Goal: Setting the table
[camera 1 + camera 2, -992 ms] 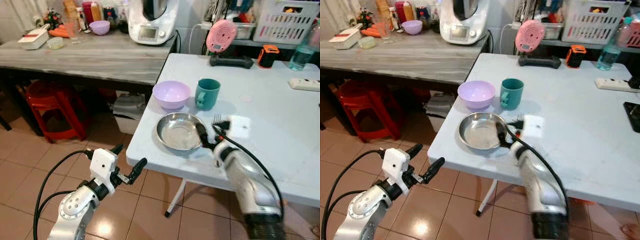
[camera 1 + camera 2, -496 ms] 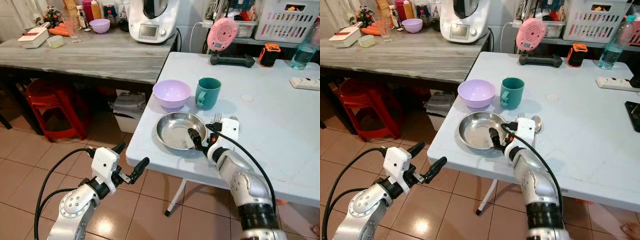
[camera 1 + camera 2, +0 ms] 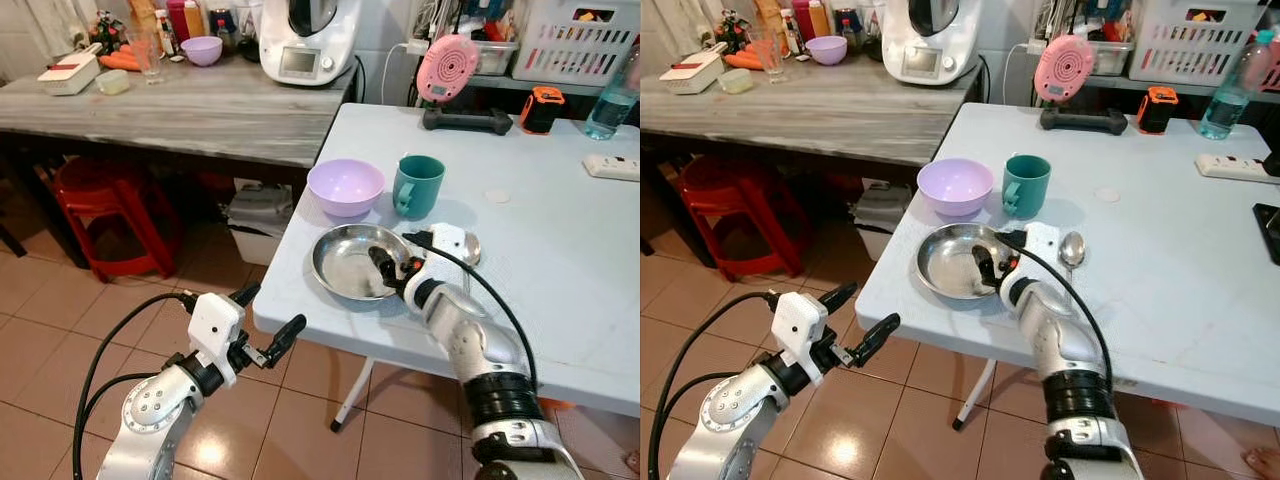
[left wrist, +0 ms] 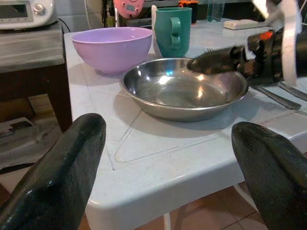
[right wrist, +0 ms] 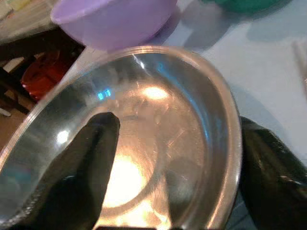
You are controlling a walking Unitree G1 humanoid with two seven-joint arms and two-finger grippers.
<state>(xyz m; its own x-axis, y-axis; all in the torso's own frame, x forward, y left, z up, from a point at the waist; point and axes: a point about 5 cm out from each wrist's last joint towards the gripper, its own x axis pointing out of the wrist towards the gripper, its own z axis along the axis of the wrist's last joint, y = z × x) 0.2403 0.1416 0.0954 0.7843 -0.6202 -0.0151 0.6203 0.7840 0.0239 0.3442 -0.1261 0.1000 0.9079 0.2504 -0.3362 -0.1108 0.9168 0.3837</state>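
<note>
Your right gripper (image 3: 392,268) straddles the steel plate's (image 3: 345,262) right rim, fingers spread. Spoon (image 3: 1070,252) lies right of it, long axis near-far, bowl far. Left gripper (image 3: 268,325) spread, just off the table's near left corner.

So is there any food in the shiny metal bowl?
No, the steel bowl holds no food; one black finger of the right gripper reaches into it.

Shallow steel plate (image 3: 352,266) upright near the table (image 3: 560,250) edge, lilac bowl (image 3: 345,186) and teal mug (image 3: 417,185) just behind the plate, spoon (image 3: 1070,252) lying beside the plate
</note>
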